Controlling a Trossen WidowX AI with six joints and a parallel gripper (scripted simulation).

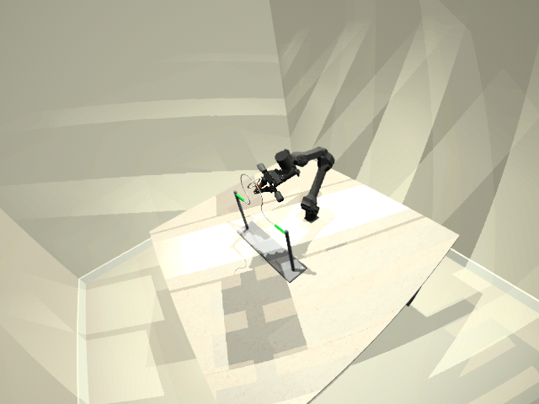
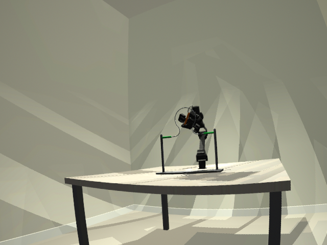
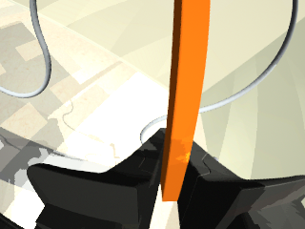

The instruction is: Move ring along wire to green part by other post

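Apparently held the ring (image 1: 248, 186) (image 2: 191, 105) up around the thin grey wire (image 1: 241, 180) (image 2: 175, 118) (image 3: 286, 48), near the upper bends and well apart from both green parts. Had the orange handle (image 1: 258, 187) (image 2: 187, 118) (image 3: 188, 95) clenched between the fingers of the gripper (image 1: 258, 190) (image 2: 186, 125) (image 3: 170, 134), tilted in the exterior view. Could not tell the exact gap around the wire, nor the destination post. Called, probably, for slow, short moves, turning the wrist with each bend to hold the ring square and centred, fingertips clear of grey. Needed, farther out, an approach toward the left green sleeve (image 1: 240, 197) (image 2: 166, 137) or the right green sleeve (image 1: 280, 228) (image 2: 208, 132), before any release. Showed no readable brand, label or writing.
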